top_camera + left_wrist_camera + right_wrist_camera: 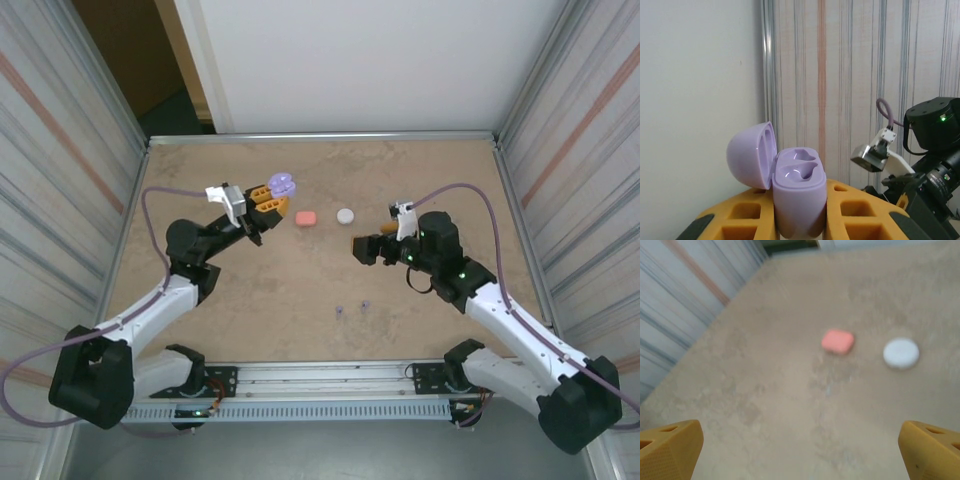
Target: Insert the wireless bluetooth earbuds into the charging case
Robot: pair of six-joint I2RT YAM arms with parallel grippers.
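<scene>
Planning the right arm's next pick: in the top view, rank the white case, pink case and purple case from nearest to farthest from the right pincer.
1. White case, just beyond the right pincer.
2. Pink case, left of the white one.
3. Purple case, farthest left, in the left pincer.

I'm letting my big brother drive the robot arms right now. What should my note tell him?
The left gripper: jaws shut on the lilac plastic charging case, held up off the tan table, lid open, both sockets empty.
The right gripper: jaws wide open, holding nothing, above the table, facing the pink rounded-square case and the white round case, which lie side by side, apart.
Two tiny purple earbuds lie loose on the table, nearer the arms' bases.
Done: lilac case lifted and open.
Left: no earbud is in it yet; each must be picked up and seated.
</scene>
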